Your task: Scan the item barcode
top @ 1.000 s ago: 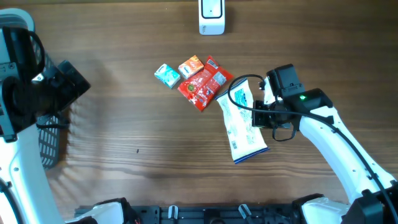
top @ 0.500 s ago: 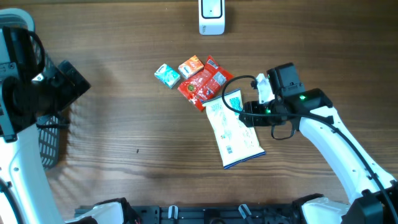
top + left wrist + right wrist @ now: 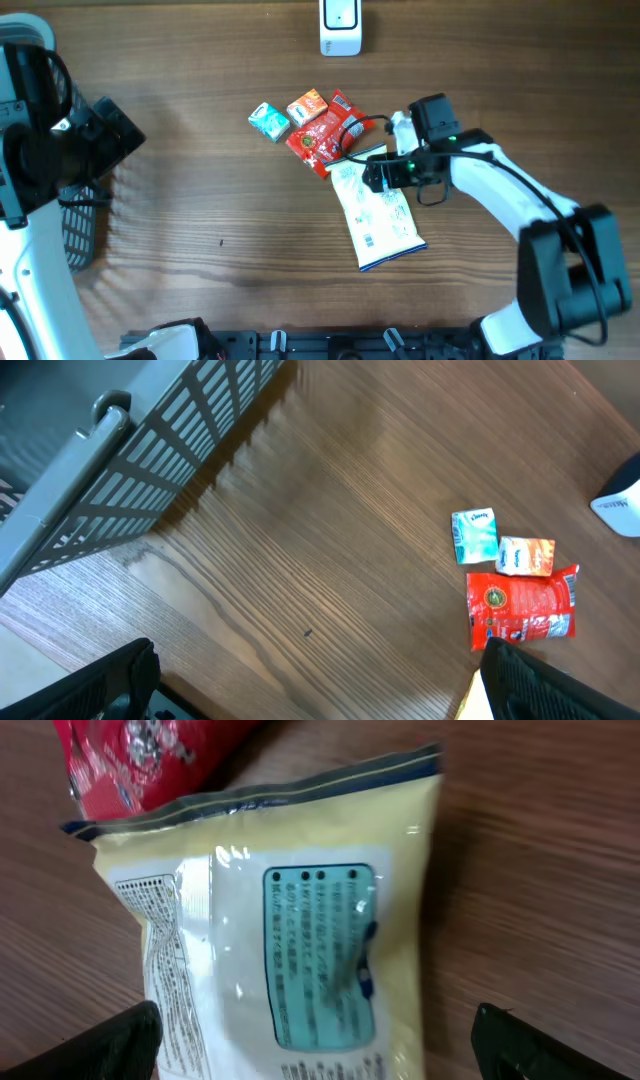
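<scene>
Pouch [image 3: 382,215] now loose, right fingers [image 3: 540,1050] wide

— What is lost at the edges of the right wrist view?
— The white pouch [image 3: 290,940] is cropped by the bottom edge and the red packet [image 3: 150,755] by the top. The pouch's print is blurred.
— And overhead?
— The pouch's upper right corner is covered by the right gripper [image 3: 372,174]. The basket [image 3: 80,230] is largely hidden under the left arm [image 3: 40,130].
</scene>
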